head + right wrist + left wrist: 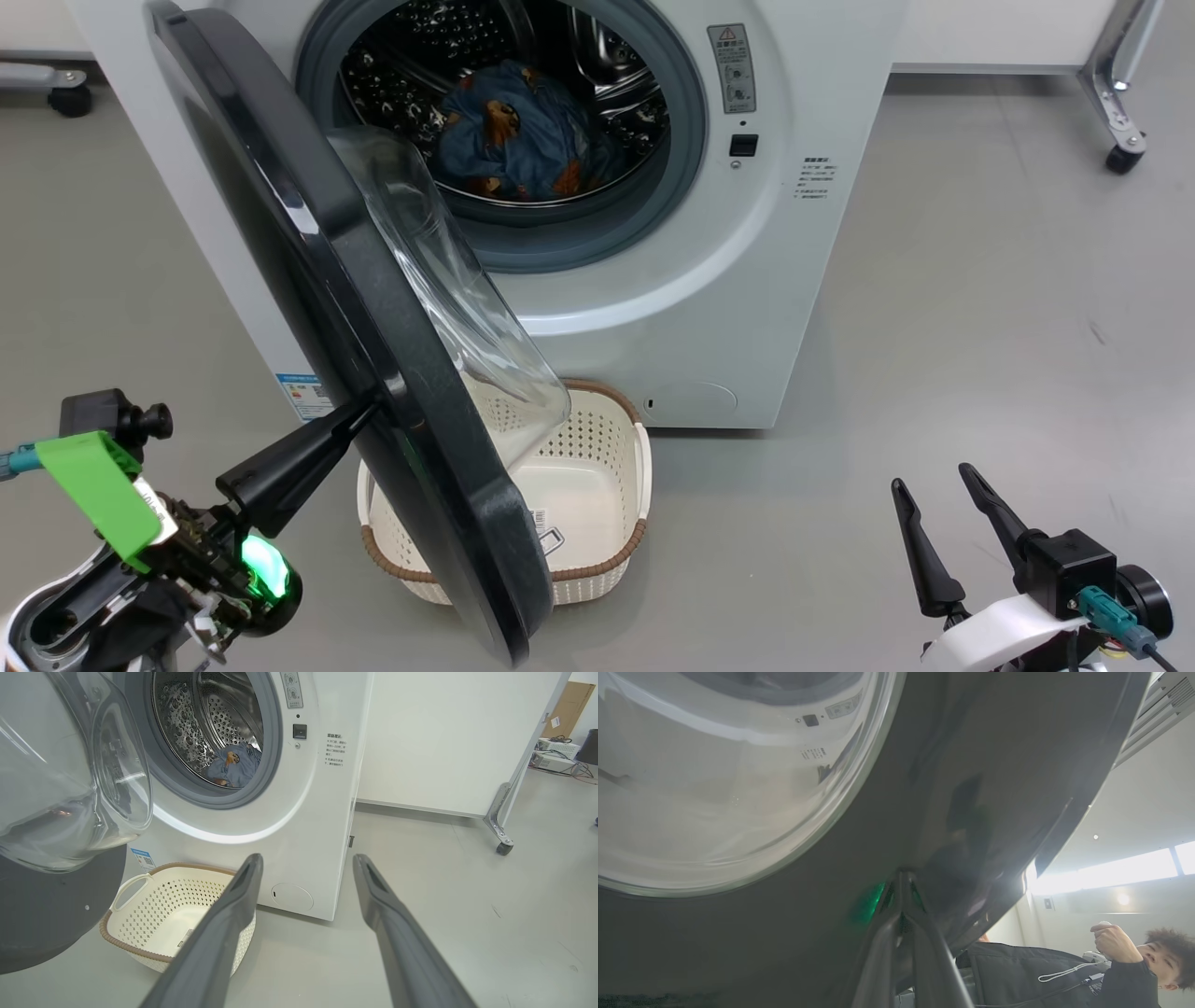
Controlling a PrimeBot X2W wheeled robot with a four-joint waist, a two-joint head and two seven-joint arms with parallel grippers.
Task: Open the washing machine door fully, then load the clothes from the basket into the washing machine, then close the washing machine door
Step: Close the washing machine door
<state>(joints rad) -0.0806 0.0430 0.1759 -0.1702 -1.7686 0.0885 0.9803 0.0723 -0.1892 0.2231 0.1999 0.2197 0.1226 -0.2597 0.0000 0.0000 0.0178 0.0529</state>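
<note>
The washing machine (709,308) stands with its door (373,308) swung about halfway out, the glass bowl facing the drum. Blue clothes (513,131) with orange figures lie inside the steel drum, and the clothes (236,765) show in the right wrist view too. Below the door, the cream basket (597,467) sits on the floor with only a label on its bottom. My left gripper (369,411) is shut, its tips against the door's black outer face (971,812). At the lower right, clear of everything, my right gripper (934,478) stands open and holds nothing.
Grey floor (980,327) spreads to the right of the machine. A white panel on a wheeled metal leg (1116,112) stands at the back right. A person (1134,961) shows low in the left wrist view, behind the door.
</note>
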